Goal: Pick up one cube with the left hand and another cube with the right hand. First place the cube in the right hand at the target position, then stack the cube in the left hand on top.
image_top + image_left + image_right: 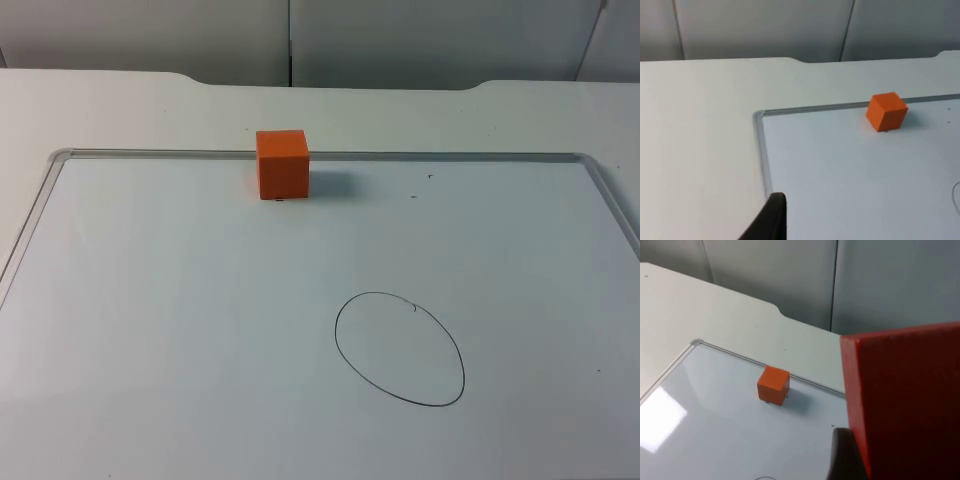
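Against the grey partition wall (400,40), your whiteboard (200,330) carried an orange cube (282,164) at its far edge, probably light, rigid, best pinched on opposite flat faces, while the right gripper (865,460) clasped a red cube (905,400), cropped; the left gripper's (771,220) state was unreadable.

White table top (120,100) meets a grey partition wall (420,40) — seamed panels.

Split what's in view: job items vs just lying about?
Job: small orange cube by the board's far edge; large red cube held in the right gripper; hand-drawn oval target outline.
Lying about: framed whiteboard surface; grey partition wall.
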Action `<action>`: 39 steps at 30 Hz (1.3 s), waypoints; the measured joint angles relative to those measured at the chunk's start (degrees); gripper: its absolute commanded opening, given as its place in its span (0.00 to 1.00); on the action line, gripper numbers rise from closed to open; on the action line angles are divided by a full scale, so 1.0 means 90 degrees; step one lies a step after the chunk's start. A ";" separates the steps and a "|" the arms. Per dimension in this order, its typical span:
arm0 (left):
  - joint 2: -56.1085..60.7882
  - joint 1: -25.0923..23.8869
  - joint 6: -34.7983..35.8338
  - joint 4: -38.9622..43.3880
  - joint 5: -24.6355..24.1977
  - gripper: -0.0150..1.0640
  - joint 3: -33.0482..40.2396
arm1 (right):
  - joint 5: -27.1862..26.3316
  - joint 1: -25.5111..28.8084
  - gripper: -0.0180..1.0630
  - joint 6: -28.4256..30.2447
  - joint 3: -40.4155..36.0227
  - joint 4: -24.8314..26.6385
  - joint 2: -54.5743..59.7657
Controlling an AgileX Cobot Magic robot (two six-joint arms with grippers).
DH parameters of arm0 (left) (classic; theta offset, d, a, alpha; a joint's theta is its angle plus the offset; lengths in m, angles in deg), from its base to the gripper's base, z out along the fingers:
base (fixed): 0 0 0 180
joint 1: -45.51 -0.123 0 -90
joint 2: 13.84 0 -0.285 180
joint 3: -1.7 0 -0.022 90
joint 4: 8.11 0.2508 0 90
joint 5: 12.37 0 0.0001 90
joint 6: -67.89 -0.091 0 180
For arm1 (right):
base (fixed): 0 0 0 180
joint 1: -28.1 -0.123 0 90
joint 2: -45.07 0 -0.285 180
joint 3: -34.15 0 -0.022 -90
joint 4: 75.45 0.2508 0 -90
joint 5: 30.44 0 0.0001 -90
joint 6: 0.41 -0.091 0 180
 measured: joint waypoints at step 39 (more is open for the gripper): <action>-1.1486 0.2248 0.0428 0.0187 -0.1295 0.99 -0.8739 | 0.0037 0.0000 0.01 0.0000 0.0000 -0.0130 -0.0157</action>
